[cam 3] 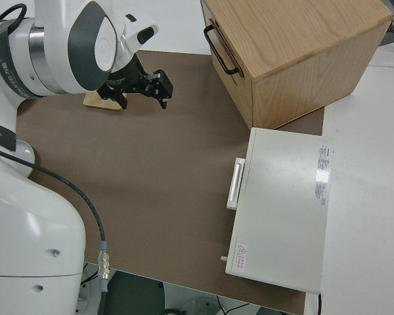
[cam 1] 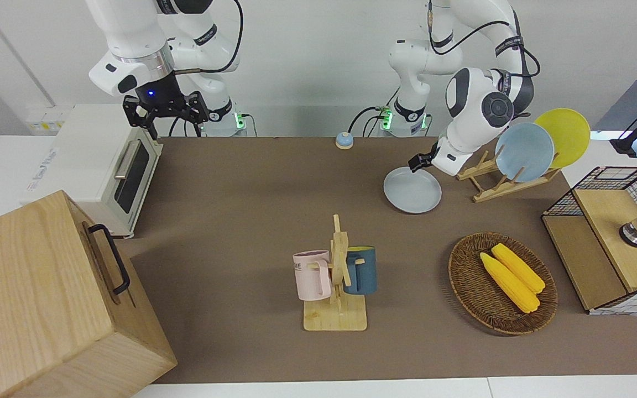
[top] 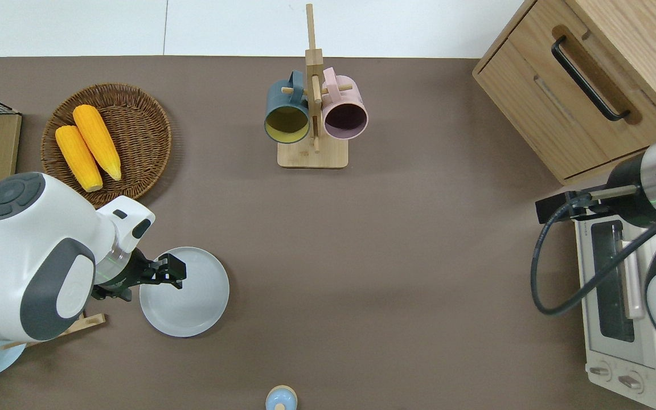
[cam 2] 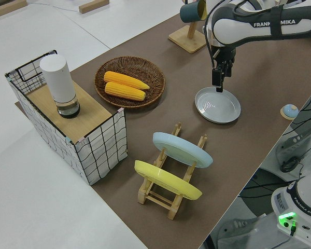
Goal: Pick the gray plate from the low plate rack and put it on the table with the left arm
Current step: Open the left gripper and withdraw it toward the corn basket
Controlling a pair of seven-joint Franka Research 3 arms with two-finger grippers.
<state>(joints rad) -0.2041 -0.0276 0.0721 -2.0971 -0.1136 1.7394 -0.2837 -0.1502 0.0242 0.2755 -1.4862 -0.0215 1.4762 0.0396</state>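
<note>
The gray plate (cam 1: 413, 193) lies flat on the table (cam 1: 252, 210), beside the low plate rack (cam 1: 495, 185) and toward the table's middle from it. It also shows in the overhead view (top: 188, 299) and the left side view (cam 2: 220, 106). My left gripper (cam 1: 418, 162) is open above the plate, tilted down at it (top: 169, 272) (cam 2: 218, 83). It does not touch the rim. My right gripper (cam 1: 165, 110) is parked and open.
A light-blue plate (cam 1: 524, 152) and a yellow plate (cam 1: 564, 135) stand in the rack. A wicker basket (cam 1: 468, 276) with corn, a mug stand (cam 1: 338, 276), a small bell (cam 1: 344, 140), a toaster oven (cam 1: 114, 166), a wooden drawer box (cam 1: 36, 298) and a wire crate (cam 1: 611, 232) are around.
</note>
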